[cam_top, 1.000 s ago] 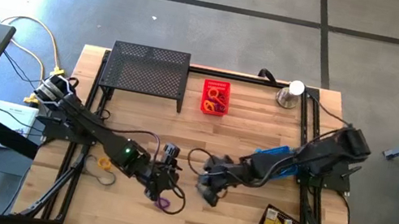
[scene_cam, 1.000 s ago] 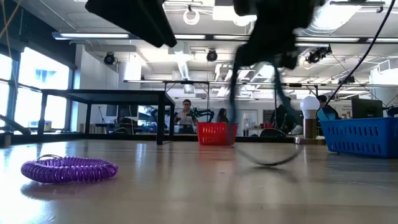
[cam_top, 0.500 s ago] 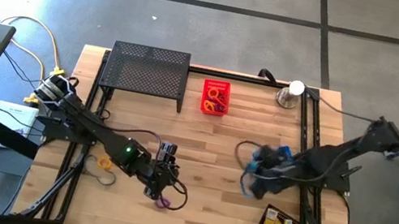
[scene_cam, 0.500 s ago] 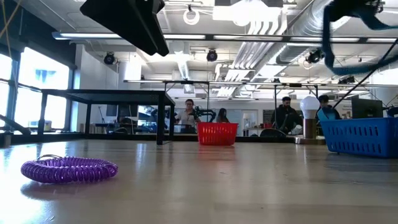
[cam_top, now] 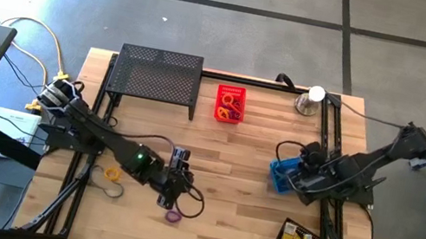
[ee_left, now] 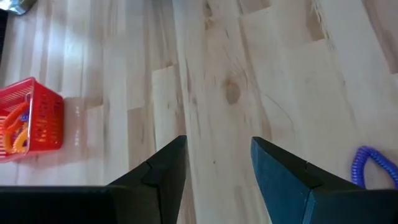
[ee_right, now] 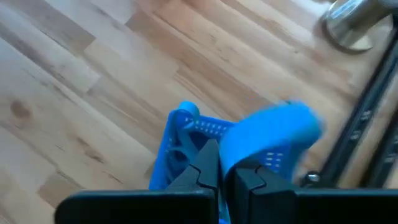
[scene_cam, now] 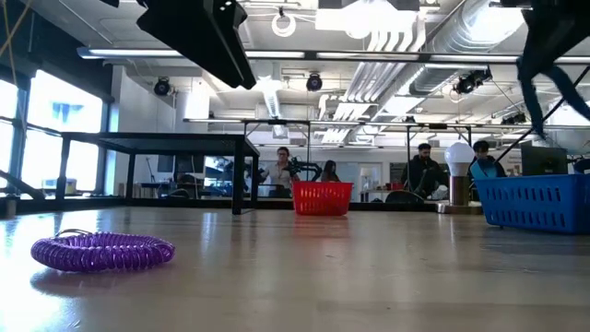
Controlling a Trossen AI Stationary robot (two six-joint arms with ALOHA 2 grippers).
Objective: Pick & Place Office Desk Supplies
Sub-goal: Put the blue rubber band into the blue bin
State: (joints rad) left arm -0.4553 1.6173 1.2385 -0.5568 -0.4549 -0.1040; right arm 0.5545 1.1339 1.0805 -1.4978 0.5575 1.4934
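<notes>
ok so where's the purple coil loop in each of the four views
High view: the purple coil loop lies on the wood near the front edge, just below the left pincer.
Low view: it lies at lower left, flat on the table.
Left wrist view: only an edge of it shows at the far right.
Right wrist view: not in it.
Shared landmark: the red basket, also in the low view and the left wrist view.

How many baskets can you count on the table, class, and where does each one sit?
2. The red basket sits at the far side of the table beside the black mesh shelf. The blue basket is toward the right side, under the right gripper.
</notes>
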